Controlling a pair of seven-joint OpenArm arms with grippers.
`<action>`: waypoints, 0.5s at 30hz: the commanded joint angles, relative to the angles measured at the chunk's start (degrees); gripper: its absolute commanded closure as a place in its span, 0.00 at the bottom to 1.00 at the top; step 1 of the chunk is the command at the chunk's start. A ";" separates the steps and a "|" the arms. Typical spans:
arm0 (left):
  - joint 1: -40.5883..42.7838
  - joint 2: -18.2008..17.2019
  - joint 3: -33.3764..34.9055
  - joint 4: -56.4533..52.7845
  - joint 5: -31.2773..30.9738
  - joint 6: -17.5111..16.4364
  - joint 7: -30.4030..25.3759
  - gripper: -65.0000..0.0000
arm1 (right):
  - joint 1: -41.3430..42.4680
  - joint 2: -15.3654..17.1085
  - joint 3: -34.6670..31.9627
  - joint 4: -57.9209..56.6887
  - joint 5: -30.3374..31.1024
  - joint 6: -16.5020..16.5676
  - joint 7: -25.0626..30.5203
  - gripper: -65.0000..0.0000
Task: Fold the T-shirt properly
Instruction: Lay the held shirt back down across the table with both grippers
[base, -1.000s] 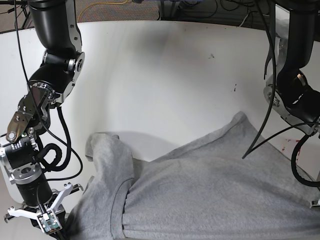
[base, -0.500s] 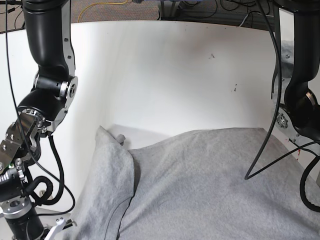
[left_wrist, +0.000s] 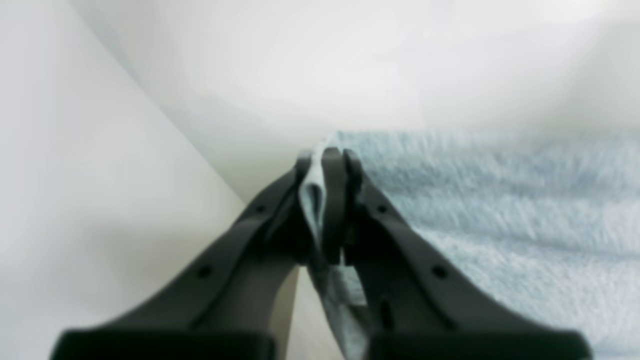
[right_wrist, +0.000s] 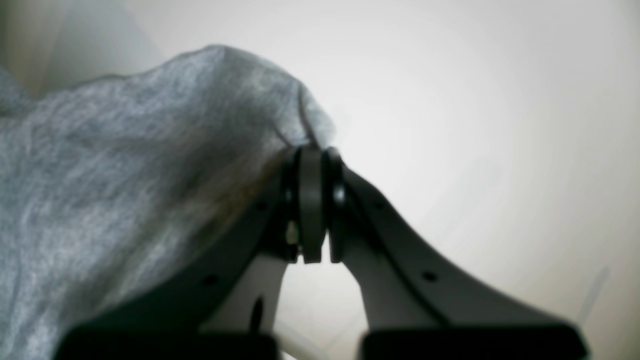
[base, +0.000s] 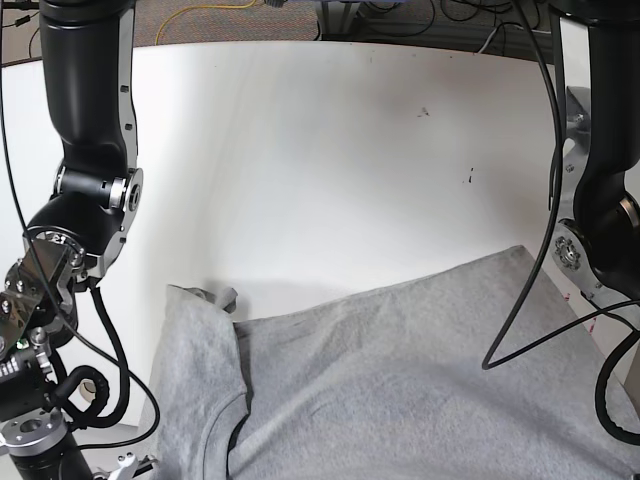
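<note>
The heather-grey T-shirt hangs from both my raised grippers over the near half of the white table, its neckline at the bottom left. In the left wrist view my left gripper is shut on a pinched fold of the T-shirt, which stretches away to its right. In the right wrist view my right gripper is shut on the edge of the T-shirt, and the cloth drapes off to its left. In the base view the shirt and the frame edge hide both grippers. No printed letters show.
The two black arms flank the shirt, one at the left and one at the right. A black cable hangs over the cloth on the right. Loose cables lie beyond the table's far edge.
Both arms have moved and lifted the shirt higher. The bunched sleeve on the left has flattened, and the far edge now runs wider and straighter.
</note>
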 joint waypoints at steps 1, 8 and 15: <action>0.14 -0.46 0.15 0.89 -0.32 0.32 -1.71 1.00 | -0.78 0.35 0.34 1.55 -0.17 -0.54 0.86 0.99; 6.65 -0.55 0.06 2.82 -0.32 0.32 -1.71 1.00 | -10.98 -0.01 2.89 6.03 -0.17 -0.54 0.86 0.99; 17.11 -0.55 -0.55 7.57 -0.41 0.32 -1.71 1.00 | -23.38 -1.94 5.09 9.19 -0.17 -0.54 1.30 1.00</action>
